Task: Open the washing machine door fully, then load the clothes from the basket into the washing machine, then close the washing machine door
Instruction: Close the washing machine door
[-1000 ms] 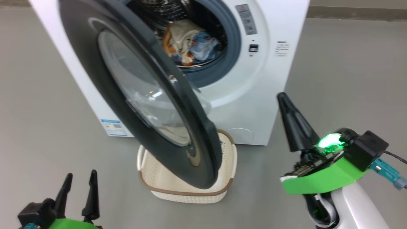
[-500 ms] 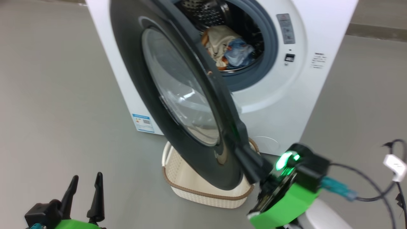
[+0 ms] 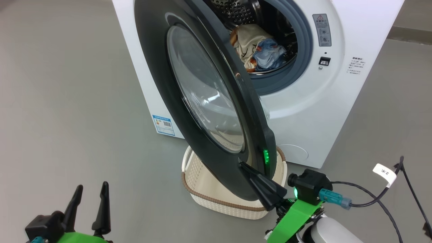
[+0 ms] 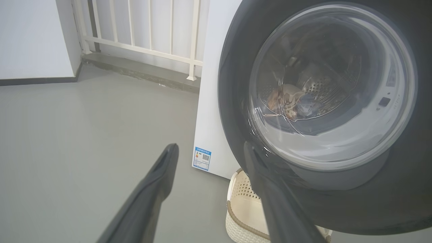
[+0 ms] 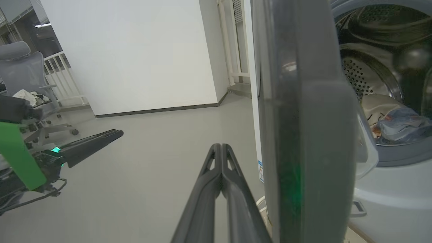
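We open with the washing machine (image 3: 303,111), a big white box standing on the grey floor (image 3: 67,101). Its steel drum (image 3: 243,13) is open to us behind the grey seal (image 3: 303,50).

Now the washing machine door (image 3: 158,77): glossy black, and swung out to roughly halfway. Its outer face is turned toward the robot's left, and its clear glass bowl (image 3: 206,87) catches the light. In the right wrist view we see the door almost edge-on.

Below the door's lower rim sits the basket (image 3: 216,199). It is on the floor just in front of the machine, its brown rim partly hidden by the door.

And the clothes (image 3: 260,50), there they are, lying in the drum. We can make out cream, pale blue and a touch of orange, bundled together toward the front.

Over to the right gripper (image 3: 242,164). Its two dark fingers are clenched tight together with nothing between them. The tips sit right at the door's lower rim on the outer-face side, though we cannot tell if they touch it.

The left gripper (image 3: 92,185) hangs low at the robot's left, well apart from the door. Its fingers are spread and released, gripping nothing.

Smallest of all is the blue label (image 3: 163,125) at the machine's lower corner.
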